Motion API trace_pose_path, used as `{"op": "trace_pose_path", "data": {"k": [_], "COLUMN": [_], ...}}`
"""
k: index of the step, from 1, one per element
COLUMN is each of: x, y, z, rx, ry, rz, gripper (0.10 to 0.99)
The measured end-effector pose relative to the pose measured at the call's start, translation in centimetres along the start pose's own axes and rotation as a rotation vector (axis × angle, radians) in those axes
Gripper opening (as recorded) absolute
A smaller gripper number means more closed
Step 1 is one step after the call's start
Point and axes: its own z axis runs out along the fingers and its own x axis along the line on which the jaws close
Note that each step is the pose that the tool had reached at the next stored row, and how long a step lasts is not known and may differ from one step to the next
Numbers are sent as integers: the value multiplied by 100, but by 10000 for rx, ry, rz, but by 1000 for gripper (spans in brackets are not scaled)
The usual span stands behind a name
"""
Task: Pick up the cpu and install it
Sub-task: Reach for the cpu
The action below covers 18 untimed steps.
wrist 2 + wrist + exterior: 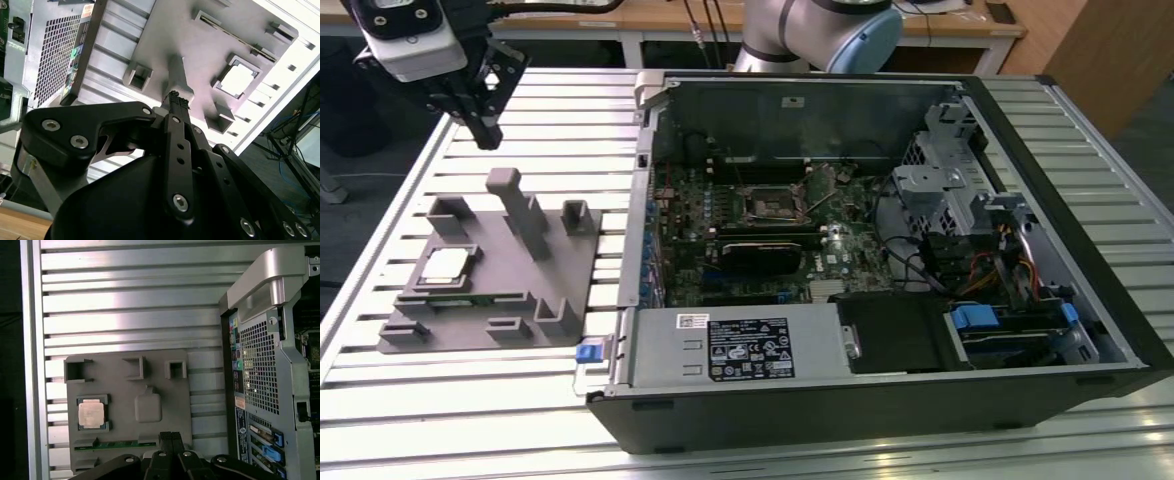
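Above the bench [560,110] at the exterior view's left, the tool [487,135] hangs closed and empty, apart from the cpu [444,265]; pick-up not begun, and grasping needs it opened.

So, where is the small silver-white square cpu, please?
The cpu lies recessed in the grey holder plate, on the exterior view's left of the black computer case.

Silver-white cpu [91,413]; plain grey fixture [150,367]; black gripper [171,435]; ribbed silver table [125,315]; black case [854,420] with blue clip [591,352].
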Motion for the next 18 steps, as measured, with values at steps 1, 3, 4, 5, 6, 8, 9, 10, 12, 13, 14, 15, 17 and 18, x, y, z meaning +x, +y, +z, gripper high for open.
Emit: {"op": "trace_pose_path", "data": {"k": [1,3,4,5,6,8,9,10,12,13,14,15,17,18], "x": [7,23,29,35,41,53,59,66,82,89,97,104,118,124], "y": [-1,-2,-3,-3,-3,-4,-5,-5,-7,-7,-8,-8,-10,-10], "z": [1,2,2,3,3,4,6,6,8,10,11,11,13,14], "rx": [0,0,0,0,0,0,0,0,0,-1,0,0,0,-1], "ry": [0,0,0,1,0,1,0,1,0,-1,0,0,0,0], "rz": [0,-1,-1,0,0,0,0,0,0,0,1,0,0,0], "gripper": [118,118,118,118,118,118,118,118,118,118,118,118,118,118]}}
